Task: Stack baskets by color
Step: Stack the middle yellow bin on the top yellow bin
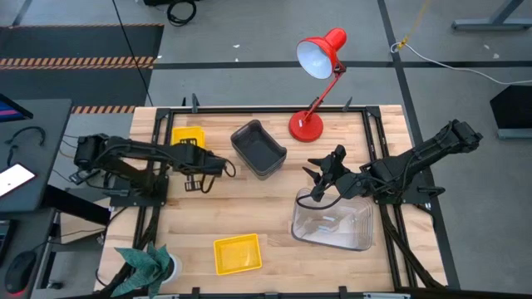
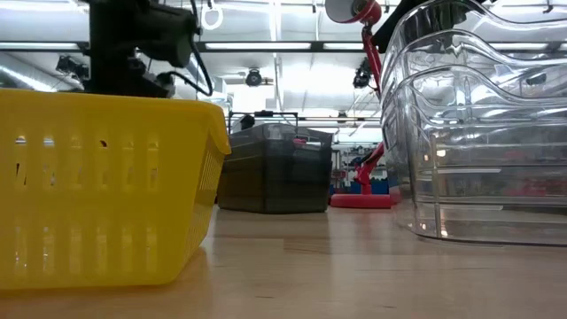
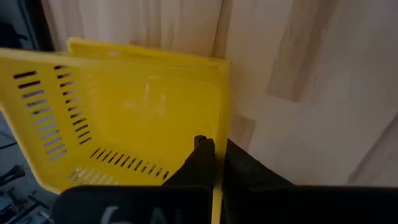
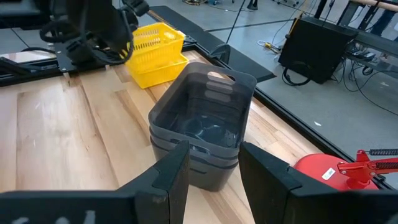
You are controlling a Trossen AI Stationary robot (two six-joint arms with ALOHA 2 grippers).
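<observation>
Yellow basket (image 3: 124,118) edge half-hidden in left claw (image 3: 214,155)

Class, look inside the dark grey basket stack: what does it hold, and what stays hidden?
The grey stack holds nothing in its top basket; its floor shows bare. The baskets nested beneath show only as rims; their insides are covered.

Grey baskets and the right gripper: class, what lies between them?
Only bare wood, in the high view, between the grey baskets and the open right gripper.

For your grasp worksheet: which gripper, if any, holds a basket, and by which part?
The left gripper is shut on the side wall and rim of the far yellow basket. The right gripper is open and holds nothing.
</observation>
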